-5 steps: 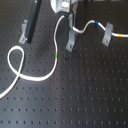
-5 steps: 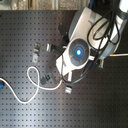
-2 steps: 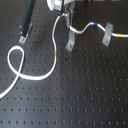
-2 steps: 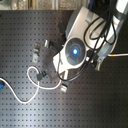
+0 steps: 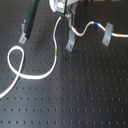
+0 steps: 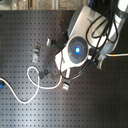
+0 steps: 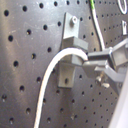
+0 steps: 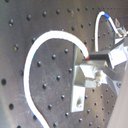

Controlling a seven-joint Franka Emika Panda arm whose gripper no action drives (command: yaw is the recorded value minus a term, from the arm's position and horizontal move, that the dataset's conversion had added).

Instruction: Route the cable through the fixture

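White flexible cable [image 7: 47, 85] pinched in the metal claw [image 7: 97, 60] beside a grey bracket [image 7: 70, 55].

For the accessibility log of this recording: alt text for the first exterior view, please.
A robot gripper holds a thin white cable just above the middle of three small grey metal clip fixtures on a black perforated table. The cable loops at the first exterior view's left.

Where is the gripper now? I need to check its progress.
In the first exterior view the gripper sits top centre, holding the cable just above the middle fixture clip.
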